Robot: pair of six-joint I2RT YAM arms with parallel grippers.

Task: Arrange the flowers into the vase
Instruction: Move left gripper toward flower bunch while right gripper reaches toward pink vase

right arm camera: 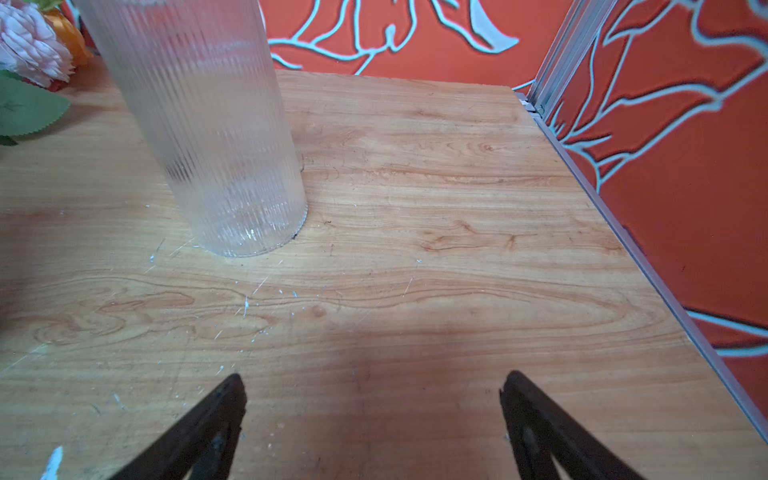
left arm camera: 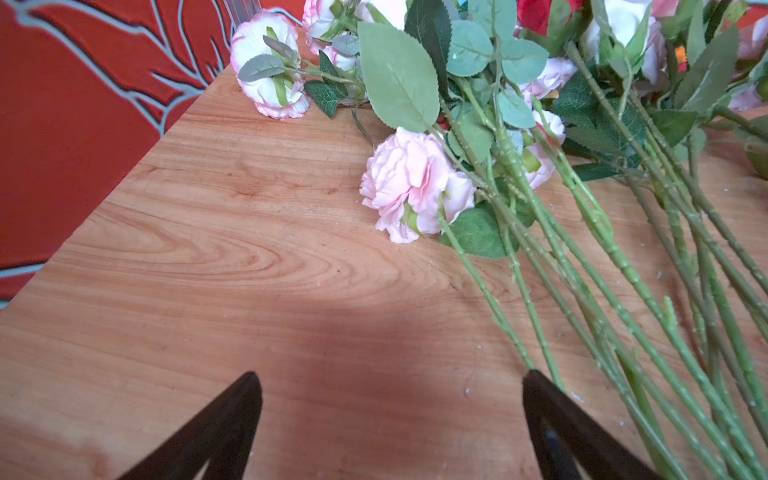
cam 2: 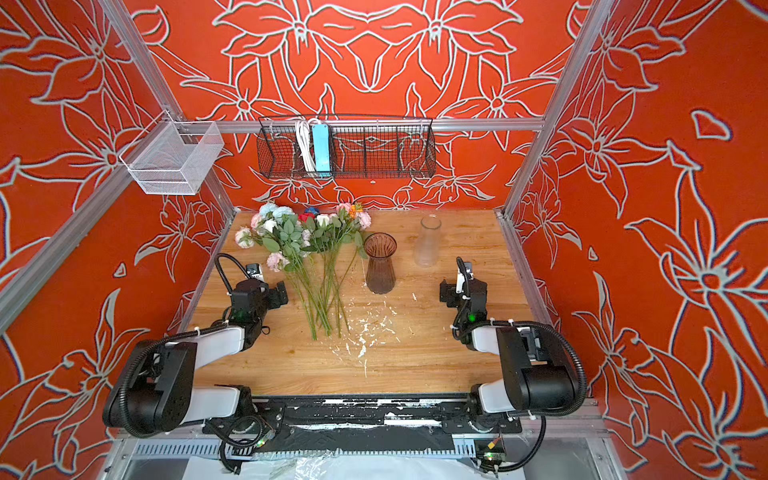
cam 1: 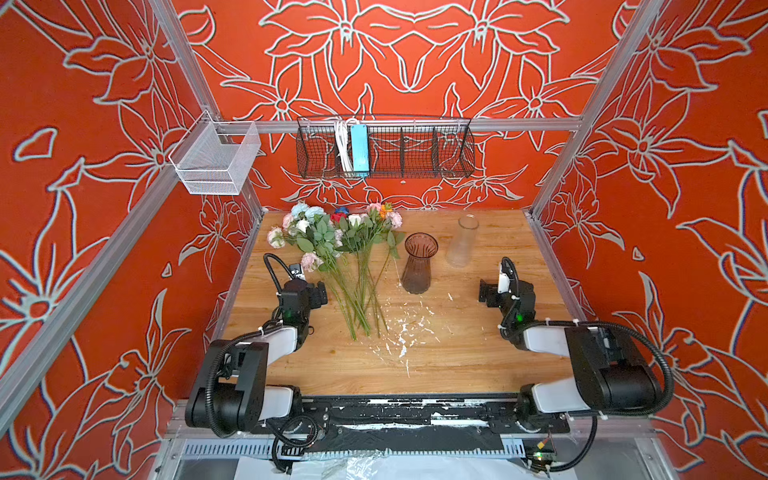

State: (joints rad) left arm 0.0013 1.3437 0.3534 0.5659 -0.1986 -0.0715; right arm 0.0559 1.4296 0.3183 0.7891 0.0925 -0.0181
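Both jaws gape empty; left best pinch one stem from multicoloured artificial flower bunch (cam 1: 332, 245), toward brown glass vase (cam 1: 417, 266).

Two vases (cam 1: 419, 266) (cam 1: 462, 243), one flower bunch (cam 1: 332, 243), two baskets (cam 1: 214, 160) (cam 1: 415, 153).

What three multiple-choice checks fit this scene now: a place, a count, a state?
1. Where are the flowers?
A. lying on the table beside the brown vase
B. standing in a vase
C. held in a gripper

2. How many vases stand on the table?
A. one
B. two
C. three

3. The left gripper and the right gripper are:
A. both open and empty
B. both shut
C. one shut on a stem

Answers:
1 A, the stems lie flat on the wood.
2 B, the brown vase and a clear vase.
3 A, each wrist view shows spread jaws with nothing between.
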